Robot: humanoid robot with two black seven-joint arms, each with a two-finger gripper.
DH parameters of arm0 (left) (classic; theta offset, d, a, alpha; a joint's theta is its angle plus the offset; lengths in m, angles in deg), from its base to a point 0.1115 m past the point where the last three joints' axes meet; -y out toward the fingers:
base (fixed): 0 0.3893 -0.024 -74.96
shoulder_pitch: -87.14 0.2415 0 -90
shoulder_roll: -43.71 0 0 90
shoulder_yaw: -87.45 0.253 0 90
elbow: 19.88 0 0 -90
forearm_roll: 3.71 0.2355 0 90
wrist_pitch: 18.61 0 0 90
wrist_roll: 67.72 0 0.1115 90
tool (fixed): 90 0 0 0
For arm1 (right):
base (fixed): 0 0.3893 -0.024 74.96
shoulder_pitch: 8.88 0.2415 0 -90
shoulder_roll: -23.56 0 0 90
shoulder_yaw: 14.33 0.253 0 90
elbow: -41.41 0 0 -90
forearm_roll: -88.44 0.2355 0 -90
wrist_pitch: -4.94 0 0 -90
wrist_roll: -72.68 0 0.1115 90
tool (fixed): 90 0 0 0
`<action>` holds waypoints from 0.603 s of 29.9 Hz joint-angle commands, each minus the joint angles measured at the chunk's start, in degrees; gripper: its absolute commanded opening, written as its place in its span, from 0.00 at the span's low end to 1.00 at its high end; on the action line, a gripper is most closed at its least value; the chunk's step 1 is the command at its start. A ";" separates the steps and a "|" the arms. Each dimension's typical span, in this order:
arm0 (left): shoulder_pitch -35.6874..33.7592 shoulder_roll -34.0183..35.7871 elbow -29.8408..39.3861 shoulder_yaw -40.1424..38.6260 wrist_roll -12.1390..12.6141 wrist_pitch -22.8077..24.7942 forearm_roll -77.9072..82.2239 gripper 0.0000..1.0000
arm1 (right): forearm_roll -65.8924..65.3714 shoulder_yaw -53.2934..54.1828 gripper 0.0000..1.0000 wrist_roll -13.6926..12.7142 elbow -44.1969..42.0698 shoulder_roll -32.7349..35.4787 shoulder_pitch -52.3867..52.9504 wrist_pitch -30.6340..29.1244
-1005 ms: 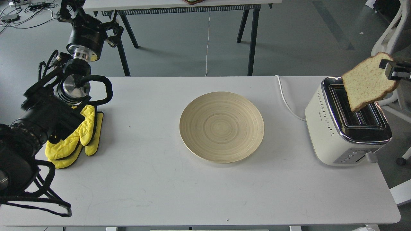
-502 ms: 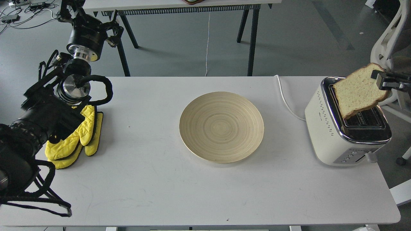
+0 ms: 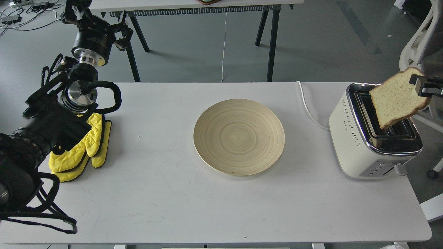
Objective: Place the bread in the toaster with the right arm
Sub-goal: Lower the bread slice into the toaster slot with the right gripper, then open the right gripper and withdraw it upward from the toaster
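The bread (image 3: 396, 98), a pale slice with a brown crust, hangs tilted over the far slot of the cream-white toaster (image 3: 360, 145) at the table's right end. Its lower corner is at the slot's opening; I cannot tell whether it touches. My right gripper (image 3: 420, 86) comes in from the right edge and is shut on the slice's upper right crust. My left arm rises at the far left above the yellow mitts (image 3: 81, 148). Its gripper (image 3: 97, 22) is dark and side-on at the top left, and its fingers are spread open.
A round wooden plate (image 3: 238, 136) lies in the middle of the white table (image 3: 173, 200). The toaster's white cord (image 3: 308, 110) runs off the back edge. A chair base (image 3: 415, 45) stands beyond the table's right end, another table's legs behind.
The bread dropped and swung left toward the toaster's top, then shifted back right with my right gripper; it now hangs lower than a second ago. The left arm has not moved.
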 commanded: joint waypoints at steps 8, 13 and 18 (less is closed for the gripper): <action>0.00 -0.03 -0.09 0.00 0.00 0.00 0.00 1.00 | 0.58 0.04 0.06 -0.08 0.00 -1.24 -3.03 0.92; 0.00 -0.03 0.00 0.00 0.00 0.00 0.00 1.00 | 0.58 0.12 0.14 -0.08 -0.61 -3.08 -6.37 2.67; 0.00 -0.03 0.00 0.00 0.00 0.00 0.00 1.00 | 0.76 1.00 0.73 0.27 -0.61 -4.40 -6.37 3.91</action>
